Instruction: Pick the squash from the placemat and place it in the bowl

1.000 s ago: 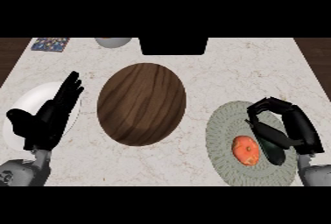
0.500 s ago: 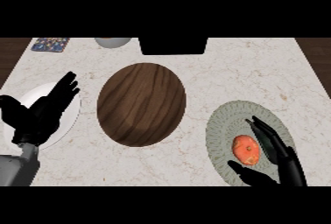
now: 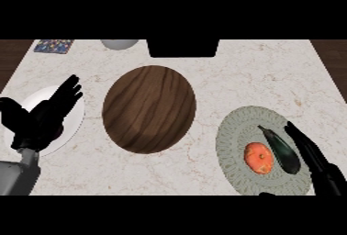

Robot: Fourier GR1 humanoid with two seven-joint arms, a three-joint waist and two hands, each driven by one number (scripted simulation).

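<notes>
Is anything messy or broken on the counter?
No, nothing looks spilled, broken or tipped. An orange food item and the dark green squash lie side by side on the round placemat, and the wooden bowl sits upright.

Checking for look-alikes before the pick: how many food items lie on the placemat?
2: an orange food item near the placemat's middle, and the dark green squash just right of it, beside the right hand. The hand may hide more.

The dark green squash (image 3: 258,158) lies on the grey-green placemat (image 3: 237,128), apart from the wooden bowl (image 3: 149,108).
</notes>
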